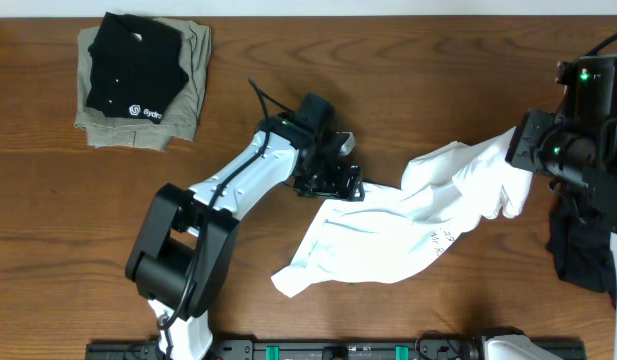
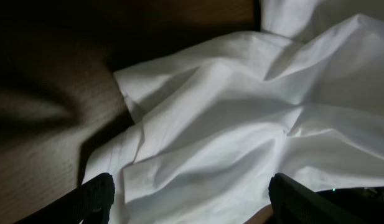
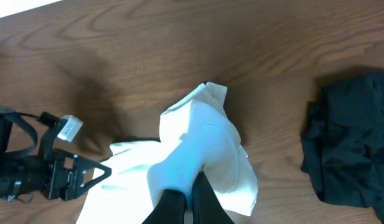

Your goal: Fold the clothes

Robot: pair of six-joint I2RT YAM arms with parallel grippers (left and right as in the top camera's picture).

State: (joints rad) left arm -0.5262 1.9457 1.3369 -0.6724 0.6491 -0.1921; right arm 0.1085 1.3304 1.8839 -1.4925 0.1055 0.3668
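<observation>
White tee [image 1: 388, 235] in R pincer [image 3: 190, 190] grip

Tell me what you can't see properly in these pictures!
- White T-shirt: overhead, sleeves and neck lost in its own folds.
- Marks on it: overhead, too small to read.
- Dark cloth: overhead, partly hidden under the right arm.
- Khaki garment: overhead, mostly covered by the black shirt.
- Left hand: left wrist view, fingers cut off by the bottom edge.

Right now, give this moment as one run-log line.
left gripper: open at white T-shirt edge | right gripper: shut on it | fold: not done
</observation>
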